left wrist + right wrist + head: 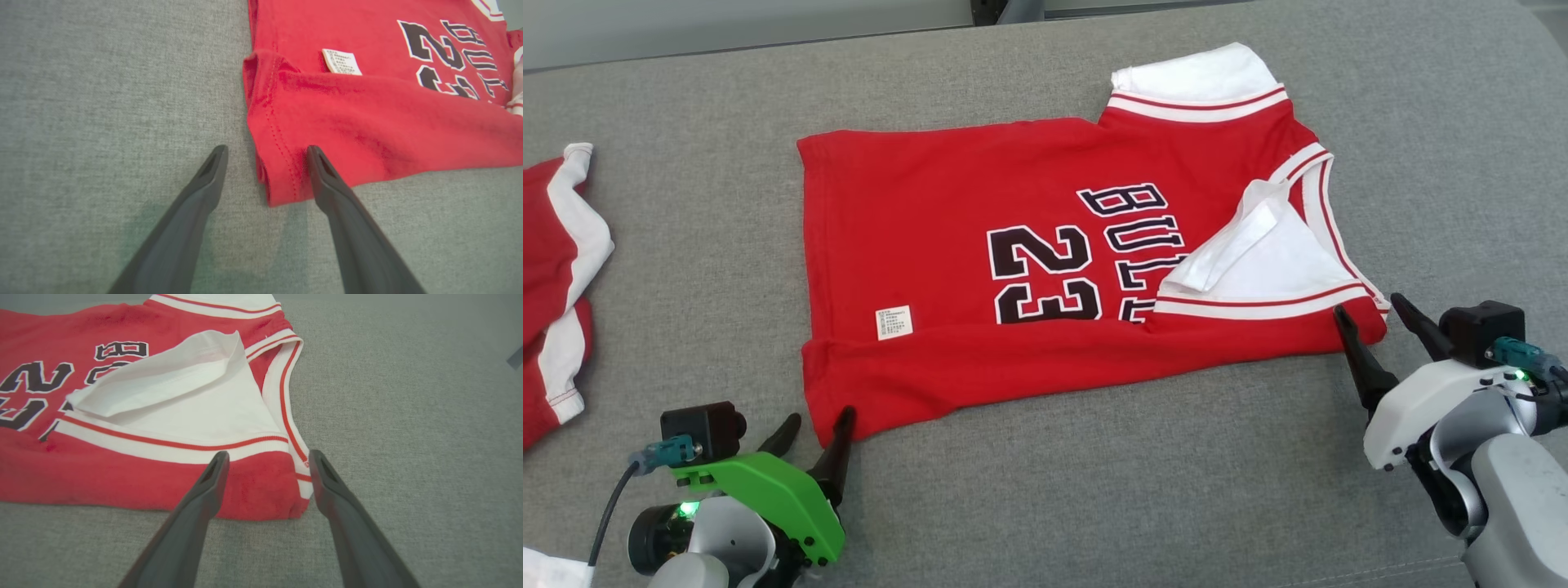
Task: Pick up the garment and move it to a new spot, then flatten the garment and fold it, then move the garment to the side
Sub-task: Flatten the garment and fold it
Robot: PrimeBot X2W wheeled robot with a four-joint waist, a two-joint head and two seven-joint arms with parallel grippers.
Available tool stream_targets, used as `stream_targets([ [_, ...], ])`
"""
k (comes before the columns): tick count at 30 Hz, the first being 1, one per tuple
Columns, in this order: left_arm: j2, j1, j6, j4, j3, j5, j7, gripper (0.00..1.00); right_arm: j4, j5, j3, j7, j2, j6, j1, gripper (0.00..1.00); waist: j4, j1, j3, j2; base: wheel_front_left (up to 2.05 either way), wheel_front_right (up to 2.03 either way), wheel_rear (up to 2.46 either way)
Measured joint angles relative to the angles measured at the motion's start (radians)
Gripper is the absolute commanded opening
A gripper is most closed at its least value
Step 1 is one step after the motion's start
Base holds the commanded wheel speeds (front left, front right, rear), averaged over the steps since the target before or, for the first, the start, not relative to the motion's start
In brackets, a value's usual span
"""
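Dark, wide apart, holding nothing: left fingers [837,445] astride the folded hem corner, right fingers [1356,351] astride the shoulder corner by the white-trimmed armhole. Beyond both, red jersey [947,212] flat on the grey fabric surface [1094,457], near edge already folded over, long axis running across from one arm to the other. Lies straight ahead of both pairs of fingertips, each arm equally close to its own corner; calls, probably, for a paired grip along that near fold

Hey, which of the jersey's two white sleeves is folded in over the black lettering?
The sleeve nearer the robot, beside the right tool; it lies over the print. The far sleeve sticks out flat, clear of it.
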Motion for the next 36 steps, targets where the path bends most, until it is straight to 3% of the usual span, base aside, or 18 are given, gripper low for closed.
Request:
stream_targets([
  [3, 0.005, -0.004, -0.001, 0.023, -0.002, -0.009, 0.02, 1.0, 0.024, -0.05, -0.029, 0.055, 0.043, 0.0, 0.0, 1.0, -0.008, 0.0, 0.01, 0.0, 0.0, 0.0, 0.0],
  [9, 0.009, -0.044, -0.036, 0.08, -0.015, -0.028, 0.051, 1.0, 0.102, -0.105, -0.04, 0.106, 0.065, 0.0, -0.036, 1.0, -0.004, 0.0, 0.018, 0.0, 0.0, 0.0, 0.0],
  [10, 0.007, -0.053, -0.049, 0.091, -0.019, -0.039, 0.057, 0.28, 0.114, -0.105, -0.037, 0.118, 0.07, 0.0, -0.046, 1.0, -0.003, 0.0, 0.018, 0.0, 0.0, 0.0, 0.0],
  [11, 0.006, -0.061, -0.064, 0.098, -0.024, -0.053, 0.064, 0.0, 0.127, -0.1, -0.027, 0.133, 0.07, 0.0, -0.053, 0.74, -0.001, 0.0, 0.018, 0.0, 0.0, 0.0, 0.0],
  [12, 0.007, -0.069, -0.078, 0.107, -0.028, -0.06, 0.076, 0.0, 0.136, -0.081, -0.019, 0.145, 0.071, -0.001, -0.061, 0.0, 0.0, 0.0, 0.018, 0.0, 0.0, 0.0, 0.0],
  [18, 0.007, -0.084, -0.136, 0.106, -0.054, -0.116, 0.104, 0.0, 0.108, 0.06, 0.041, 0.196, 0.043, -0.001, -0.071, 0.0, 0.009, 0.0, 0.015, 0.0, 0.0, 0.0, 0.0],
  [23, 0.104, -0.029, -0.154, -0.018, -0.055, -0.163, 0.165, 0.0, -0.064, 0.191, 0.098, 0.299, -0.073, 0.0, -0.025, 0.0, 0.002, 0.0001, 0.008, -0.0001, 0.0, 0.0, 0.0],
  [28, 0.181, 0.071, -0.158, -0.205, -0.016, -0.246, 0.216, 0.0, -0.243, 0.293, 0.054, 0.423, -0.196, 0.0, 0.087, 0.0, -0.009, 0.0001, 0.008, 0.0, 0.0, 0.0, 0.0],
  [32, 0.21, 0.161, -0.129, -0.293, 0.001, -0.269, 0.241, 0.0, -0.309, 0.322, 0.009, 0.495, -0.211, 0.0, 0.187, 0.0, -0.013, 0.0001, 0.018, -0.0001, 0.0, 0.0, 0.0],
  [36, 0.21, 0.223, -0.104, -0.308, -0.009, -0.269, 0.242, 0.0, -0.297, 0.318, -0.002, 0.526, -0.172, 0.0, 0.226, 0.0, -0.02, 0.0001, 0.03, 0.0, 0.0, 0.0, 0.0],
])
